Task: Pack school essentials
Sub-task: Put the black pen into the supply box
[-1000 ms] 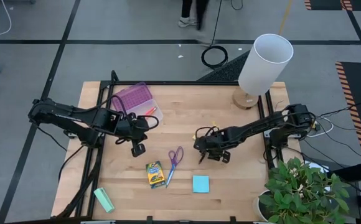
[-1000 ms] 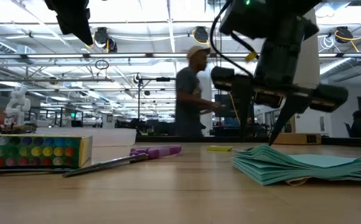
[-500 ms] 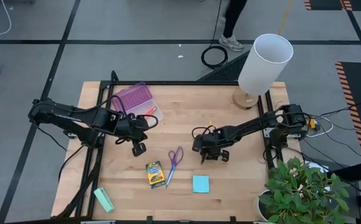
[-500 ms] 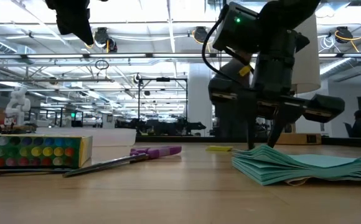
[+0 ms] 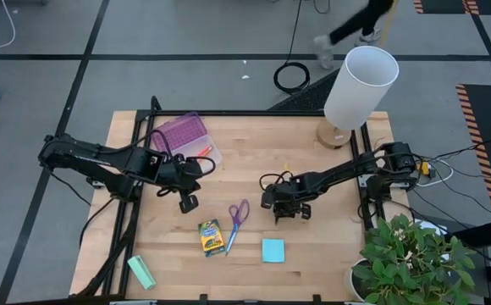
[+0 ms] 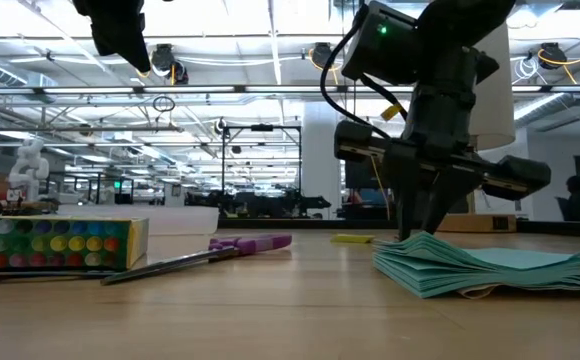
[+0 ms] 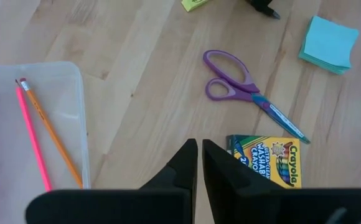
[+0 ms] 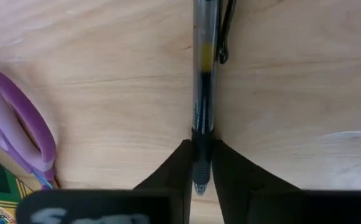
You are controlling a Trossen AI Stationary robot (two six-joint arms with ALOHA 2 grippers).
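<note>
The right gripper (image 8: 200,163) had dropped to the surface (image 5: 330,229) and closed on the pen (image 8: 203,74) beside the scissors (image 5: 237,216), ready for lifting. The left gripper (image 7: 198,163) hovered shut near the case (image 5: 184,135).

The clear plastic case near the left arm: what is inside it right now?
In the left wrist view, the clear case holds a pink pencil and an orange pencil, lying side by side. Its near end is hidden behind the left gripper, so anything there cannot be seen.
</note>
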